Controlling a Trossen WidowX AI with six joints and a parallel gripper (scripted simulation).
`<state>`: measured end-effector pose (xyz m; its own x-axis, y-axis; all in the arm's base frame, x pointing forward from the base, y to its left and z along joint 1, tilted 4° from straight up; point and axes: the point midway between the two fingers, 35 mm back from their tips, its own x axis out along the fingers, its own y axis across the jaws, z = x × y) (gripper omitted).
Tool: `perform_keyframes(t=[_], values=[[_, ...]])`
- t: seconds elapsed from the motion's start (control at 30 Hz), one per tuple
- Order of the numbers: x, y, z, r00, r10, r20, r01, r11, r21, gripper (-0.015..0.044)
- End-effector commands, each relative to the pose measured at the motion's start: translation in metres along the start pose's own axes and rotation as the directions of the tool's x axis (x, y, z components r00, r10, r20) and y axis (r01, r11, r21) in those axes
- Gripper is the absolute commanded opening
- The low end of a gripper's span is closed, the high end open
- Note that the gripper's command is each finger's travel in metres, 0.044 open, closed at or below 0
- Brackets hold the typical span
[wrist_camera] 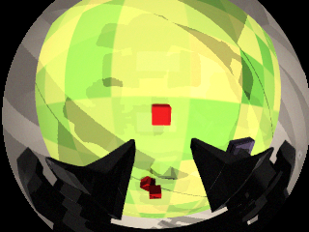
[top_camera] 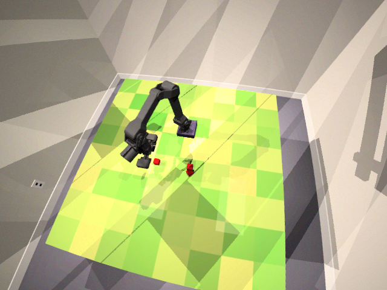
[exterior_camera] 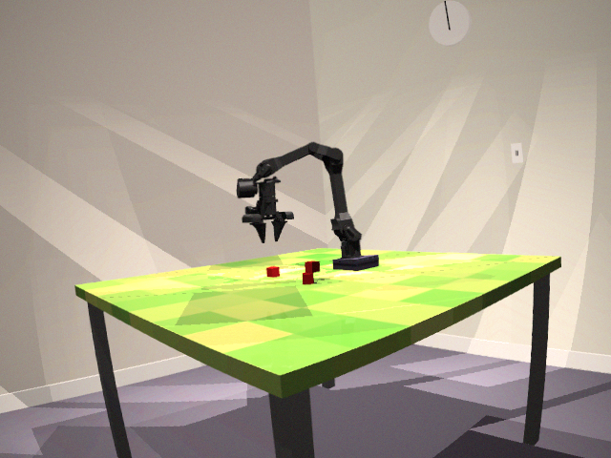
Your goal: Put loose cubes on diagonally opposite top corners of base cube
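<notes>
My gripper [exterior_camera: 269, 241] [wrist_camera: 164, 143] is open and empty, pointing down. It hangs high over the table near the loose red cube [top_camera: 156, 161] [exterior_camera: 272, 271] [wrist_camera: 161, 115], which lies flat on its own. The red base cube [top_camera: 189, 173] [exterior_camera: 307, 278] [wrist_camera: 147, 183] stands apart from it. A second red cube [top_camera: 190, 167] [exterior_camera: 313, 266] [wrist_camera: 154, 192] appears to rest on one top corner of the base cube, on the side toward the arm's mount, and looks level. The exact overlap of these two is too small to tell.
The arm's dark mount [top_camera: 186, 134] [exterior_camera: 356, 262] [wrist_camera: 242, 145] stands on the green and yellow table [top_camera: 162, 265] [exterior_camera: 276, 357], behind the cubes as the exterior camera sees them. Patchy shadows cross the table around the cubes.
</notes>
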<state>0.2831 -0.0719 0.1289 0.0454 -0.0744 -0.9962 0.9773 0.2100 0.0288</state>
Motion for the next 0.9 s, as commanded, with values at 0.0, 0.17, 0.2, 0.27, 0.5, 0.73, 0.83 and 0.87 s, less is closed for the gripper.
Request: perform_keyframes(t=[0.0, 0.17, 0.2, 0.27, 0.5, 0.73, 0.83, 0.87], values=[[0.024, -0.001, 0.000, 1.000, -0.008, -0.006, 0.008, 1.000, 0.012, 0.0265], [0.055, -0.003, -0.001, 1.000, -0.009, -0.006, 0.009, 1.000, 0.012, 0.0265], [0.055, -0.003, -0.001, 1.000, -0.009, -0.006, 0.009, 1.000, 0.012, 0.0265], [0.058, -0.003, -0.001, 1.000, -0.009, -0.006, 0.009, 1.000, 0.012, 0.0265], [0.071, -0.003, -0.001, 1.000, -0.009, -0.006, 0.009, 1.000, 0.012, 0.0265], [0.083, -0.003, -0.001, 1.000, -0.009, -0.006, 0.009, 1.000, 0.012, 0.0265], [0.088, -0.003, -0.001, 1.000, -0.009, -0.006, 0.009, 1.000, 0.012, 0.0265], [0.089, -0.003, -0.001, 1.000, -0.009, -0.006, 0.009, 1.000, 0.012, 0.0265]])
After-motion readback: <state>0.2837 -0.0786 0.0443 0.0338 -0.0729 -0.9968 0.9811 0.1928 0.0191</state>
